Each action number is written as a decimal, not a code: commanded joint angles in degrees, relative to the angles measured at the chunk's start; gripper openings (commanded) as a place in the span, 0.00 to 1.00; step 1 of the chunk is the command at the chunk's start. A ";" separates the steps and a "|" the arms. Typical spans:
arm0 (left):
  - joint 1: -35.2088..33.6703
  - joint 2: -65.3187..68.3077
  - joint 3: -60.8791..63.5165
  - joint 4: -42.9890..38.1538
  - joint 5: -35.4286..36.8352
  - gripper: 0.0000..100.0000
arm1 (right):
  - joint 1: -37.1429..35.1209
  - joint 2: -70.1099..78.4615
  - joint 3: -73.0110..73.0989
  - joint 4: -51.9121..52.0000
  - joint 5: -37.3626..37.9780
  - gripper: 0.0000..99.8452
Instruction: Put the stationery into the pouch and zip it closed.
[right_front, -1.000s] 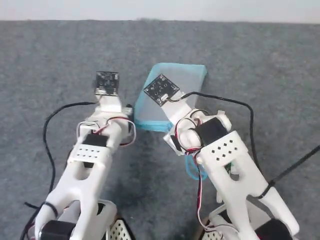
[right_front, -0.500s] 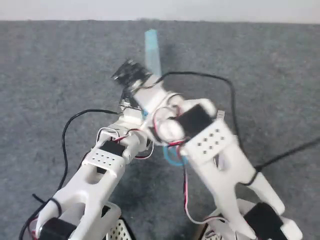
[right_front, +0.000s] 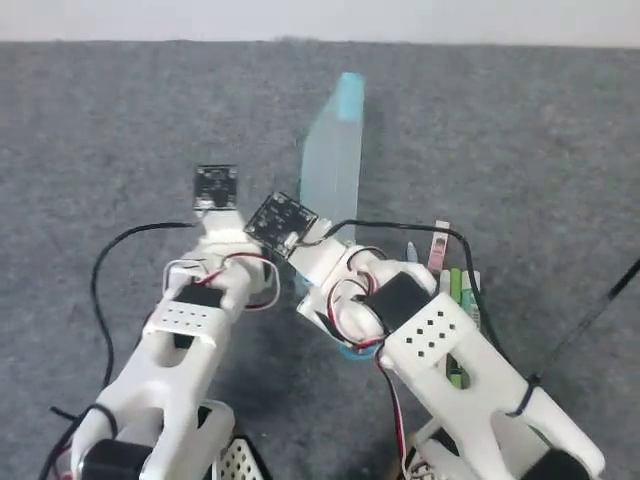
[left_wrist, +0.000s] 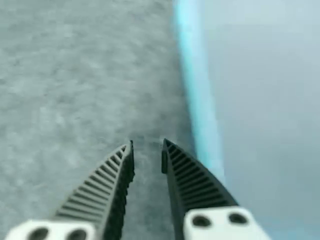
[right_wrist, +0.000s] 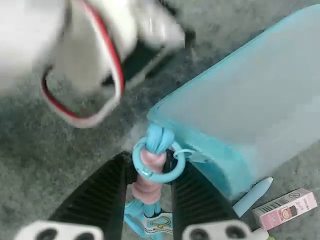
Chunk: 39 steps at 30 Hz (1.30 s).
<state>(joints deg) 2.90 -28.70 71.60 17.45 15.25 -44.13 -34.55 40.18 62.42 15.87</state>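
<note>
**While the left end effector (left_wrist: 147, 145) hangs open, the right end effector (right_wrist: 150, 162) grips the pouch (right_front: 335, 150) by its pull (right_wrist: 159, 137)**

At left, the left end effector's fingers are narrowly parted with nothing between them. It hangs above the grey tabletop (left_wrist: 75, 75), just beside the pouch's blue edge. At centre, in the high view, the pouch stands tilted on edge, rising beyond the two arms with its pale translucent face turned sideways. Whether its lower edge touches the tabletop cannot be told. Right of centre, the right end effector is clamped on the blue loop pull and a pink charm at the pouch's corner. At far right, the stationery (right_front: 455, 290) lies on the tabletop outside the pouch, close beside the right arm. Among it are a pink box (right_front: 438, 245) and a pale blue pen (right_wrist: 252, 195).
</note>
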 joint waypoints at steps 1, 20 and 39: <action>-2.73 -0.44 -2.33 -1.93 1.58 0.09 | -0.13 -2.15 -0.79 -1.71 1.32 0.01; 10.81 -0.35 -1.01 -3.16 1.41 0.09 | -9.19 14.11 -48.79 23.60 1.49 0.01; -20.13 -0.97 -8.92 1.49 -4.31 0.09 | -8.48 -9.27 18.37 -5.85 4.84 0.01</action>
<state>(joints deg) -9.85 -28.70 69.23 14.55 19.82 -53.54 -42.81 55.03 60.13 20.00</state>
